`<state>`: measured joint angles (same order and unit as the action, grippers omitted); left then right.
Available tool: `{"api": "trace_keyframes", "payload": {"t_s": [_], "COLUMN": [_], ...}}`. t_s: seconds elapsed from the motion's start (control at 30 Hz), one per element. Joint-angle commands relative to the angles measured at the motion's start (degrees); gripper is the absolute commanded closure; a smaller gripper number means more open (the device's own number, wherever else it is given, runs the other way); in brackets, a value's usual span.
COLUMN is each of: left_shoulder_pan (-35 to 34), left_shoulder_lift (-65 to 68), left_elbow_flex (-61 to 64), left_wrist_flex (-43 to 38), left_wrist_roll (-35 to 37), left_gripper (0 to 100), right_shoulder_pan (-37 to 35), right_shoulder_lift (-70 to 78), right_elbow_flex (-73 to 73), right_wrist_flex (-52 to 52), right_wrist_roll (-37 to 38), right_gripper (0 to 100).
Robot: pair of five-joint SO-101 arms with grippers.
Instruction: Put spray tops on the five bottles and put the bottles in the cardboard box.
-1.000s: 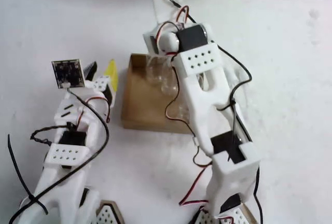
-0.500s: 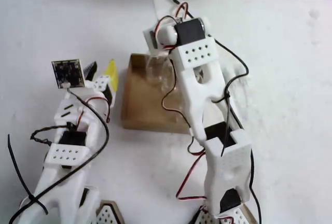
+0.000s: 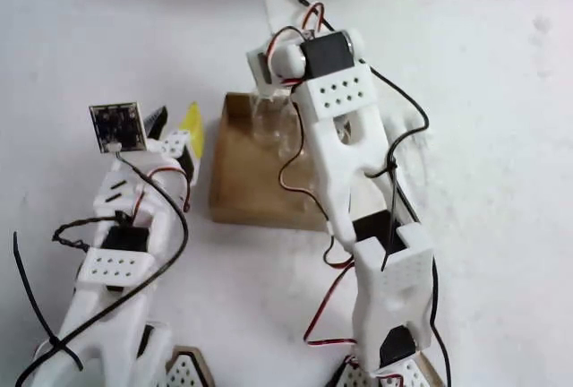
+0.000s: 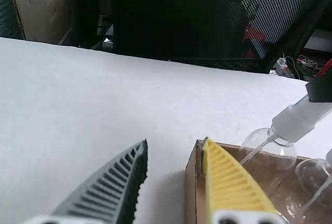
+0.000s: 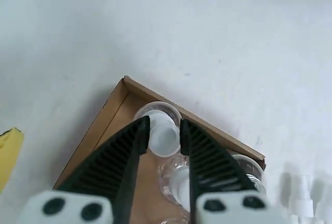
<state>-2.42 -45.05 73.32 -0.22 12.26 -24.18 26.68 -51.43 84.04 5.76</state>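
Observation:
My right gripper [image 5: 165, 130] is shut on a white spray top [image 5: 164, 137], held over the mouth of a clear bottle [image 5: 155, 111] that stands in the far corner of the cardboard box [image 5: 106, 117]. From the left wrist view, the spray top [image 4: 298, 119] hangs tilted with its thin tube running down into that bottle [image 4: 264, 140]. At least three more clear bottles [image 5: 179, 182] [image 5: 250, 171] stand in the box beside it. In the high view the right arm covers the right part of the box [image 3: 240, 181]. My left gripper [image 3: 175, 123] is open and holds nothing, just outside the box's left wall.
Loose white spray tops [image 5: 298, 189] lie on the white table beside the box's right side. The table's far edge [image 4: 155, 58] meets dark clutter behind. The right arm's links and cables [image 3: 358, 163] stretch over the box.
Within the last second the right arm swung left and stretched farther over the box, then kept still for the last half second. The left arm has not moved.

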Motion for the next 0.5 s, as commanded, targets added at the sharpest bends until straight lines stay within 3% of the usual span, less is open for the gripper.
{"api": "trace_keyframes", "payload": {"t_s": [0.0,0.47], "left_shoulder_pan": [0.66,0.66], "left_shoulder_lift": [-1.36,-1.36], "left_elbow_flex": [-0.35,-0.26], "left_wrist_flex": [-1.58,-1.58], "left_wrist_roll": [-0.70,-0.70], "left_gripper": [84,84], "right_shoulder_pan": [0.57,-1.80], "right_shoulder_lift": [-0.66,-0.92], "right_elbow_flex": [-2.73,-2.73], "right_wrist_flex": [-0.66,-0.92], "right_wrist_roll": [1.67,8.44], "right_gripper": [96.7,96.8]}}
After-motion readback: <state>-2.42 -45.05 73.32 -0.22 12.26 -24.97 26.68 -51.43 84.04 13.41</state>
